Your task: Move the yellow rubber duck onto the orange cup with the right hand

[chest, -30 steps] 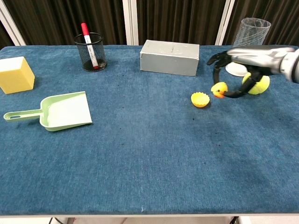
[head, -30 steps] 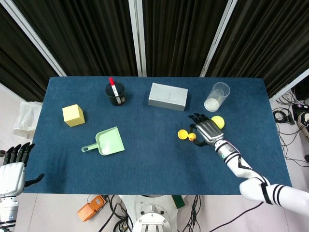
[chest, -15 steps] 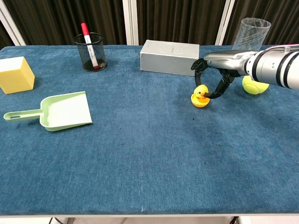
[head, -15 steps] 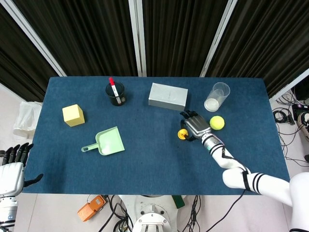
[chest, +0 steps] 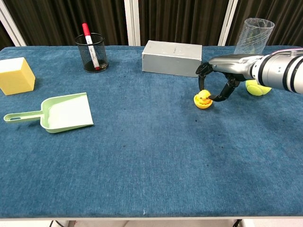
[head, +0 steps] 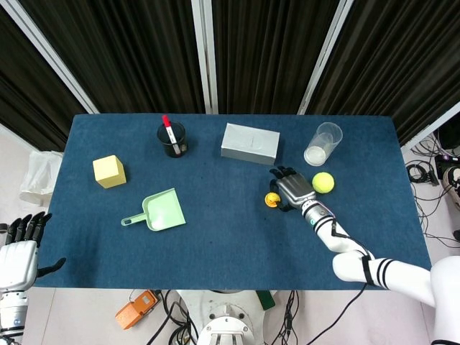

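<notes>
The yellow rubber duck (chest: 203, 96) sits on top of the small orange cup (chest: 202, 104), right of the table's middle. In the head view the duck (head: 272, 198) covers most of the cup. My right hand (chest: 227, 71) reaches in from the right with its fingers curved down around the duck, fingertips touching both of its sides. That same right hand (head: 293, 188) lies just right of the duck in the head view. My left hand (head: 18, 253) hangs off the table's near left corner, fingers spread and holding nothing.
A yellow-green ball (chest: 258, 88) lies just right of my right hand, with a clear plastic cup (chest: 253, 33) behind it. A grey box (chest: 172, 57) stands behind the duck. On the left are a black pen holder (head: 172, 139), a green dustpan (head: 162, 210) and a yellow block (head: 109, 171).
My right hand carried the duck leftward from beside the ball to the orange cup and lowered it. The duck now rests on the cup. The left hand stayed put.
</notes>
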`<state>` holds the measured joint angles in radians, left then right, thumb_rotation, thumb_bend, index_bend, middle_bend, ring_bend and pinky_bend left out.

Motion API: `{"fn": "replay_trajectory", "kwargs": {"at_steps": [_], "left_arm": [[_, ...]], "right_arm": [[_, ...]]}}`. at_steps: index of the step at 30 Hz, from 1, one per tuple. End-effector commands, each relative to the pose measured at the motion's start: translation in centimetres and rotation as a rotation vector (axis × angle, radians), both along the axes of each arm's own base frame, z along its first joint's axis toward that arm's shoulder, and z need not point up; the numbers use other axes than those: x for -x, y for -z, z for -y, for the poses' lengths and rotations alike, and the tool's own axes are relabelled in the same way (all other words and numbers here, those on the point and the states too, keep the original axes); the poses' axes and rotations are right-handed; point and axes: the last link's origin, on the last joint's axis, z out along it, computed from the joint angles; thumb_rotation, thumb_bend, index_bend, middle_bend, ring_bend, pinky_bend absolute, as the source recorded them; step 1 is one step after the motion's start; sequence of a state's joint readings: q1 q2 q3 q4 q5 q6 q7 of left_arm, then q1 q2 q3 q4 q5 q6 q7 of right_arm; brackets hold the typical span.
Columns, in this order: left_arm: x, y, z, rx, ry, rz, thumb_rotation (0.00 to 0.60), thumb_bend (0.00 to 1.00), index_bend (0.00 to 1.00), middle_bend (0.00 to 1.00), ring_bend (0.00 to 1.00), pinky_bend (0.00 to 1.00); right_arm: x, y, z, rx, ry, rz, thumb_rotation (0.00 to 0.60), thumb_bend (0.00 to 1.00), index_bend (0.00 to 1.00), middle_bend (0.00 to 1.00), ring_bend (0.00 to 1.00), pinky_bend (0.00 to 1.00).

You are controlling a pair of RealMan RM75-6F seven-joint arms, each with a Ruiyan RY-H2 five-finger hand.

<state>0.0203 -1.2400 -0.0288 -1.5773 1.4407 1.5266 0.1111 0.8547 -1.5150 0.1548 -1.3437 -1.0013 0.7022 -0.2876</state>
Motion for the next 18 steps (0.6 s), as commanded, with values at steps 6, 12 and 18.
{"fn": "replay_trajectory", "kwargs": {"at_steps": [6, 12, 18], "left_arm": [[-0.2, -0.1, -0.4, 0.000, 0.010, 0.002, 0.600, 0.00, 0.13, 0.08, 0.04, 0.02], [0.1, -0.4, -0.6, -0.014, 0.011, 0.007, 0.600, 0.00, 0.13, 0.08, 0.04, 0.02], [0.3, -0.5, -0.7, -0.030, 0.012, 0.012, 0.600, 0.00, 0.13, 0.08, 0.04, 0.02]], "right_arm": [[1.2, -4.5, -1.2, 0.083, 0.004, 0.041, 0.600, 0.51, 0.27, 0.15, 0.09, 0.16], [5.6, -12.8, -5.4, 0.295, 0.058, 0.065, 0.600, 0.50, 0.13, 0.15, 0.09, 0.15], [10.6, -18.0, -11.7, 0.444, 0.176, 0.069, 0.600, 0.31, 0.00, 0.07, 0.01, 0.13]]}}
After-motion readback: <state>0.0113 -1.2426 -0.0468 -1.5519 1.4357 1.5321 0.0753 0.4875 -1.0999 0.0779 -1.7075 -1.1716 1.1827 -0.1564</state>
